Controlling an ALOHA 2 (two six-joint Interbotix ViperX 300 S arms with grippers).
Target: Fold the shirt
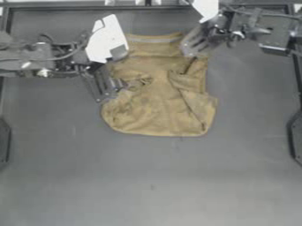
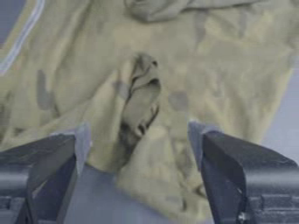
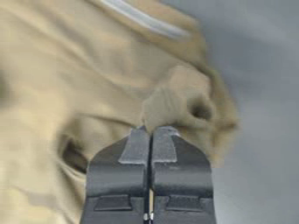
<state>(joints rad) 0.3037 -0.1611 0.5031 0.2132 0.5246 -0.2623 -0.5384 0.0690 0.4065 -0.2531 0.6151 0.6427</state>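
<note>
The tan shirt (image 1: 156,97) lies crumpled in the upper middle of the table, with its sides bunched inward and its pale collar band (image 1: 152,39) at the far edge. My left gripper (image 1: 112,88) stands open at the shirt's left edge. In the left wrist view its fingers (image 2: 70,148) straddle a small raised fold (image 2: 142,98) without touching it. My right gripper (image 1: 190,46) is at the shirt's far right corner. In the right wrist view it (image 3: 150,129) is shut on a puckered peak of shirt fabric (image 3: 175,96).
Dark table (image 1: 147,176) stretches bare toward the near edge and to the right of the shirt. The arms' bodies and cables (image 1: 35,55) crowd the far left and far right corners. A rail (image 1: 88,6) runs along the far edge.
</note>
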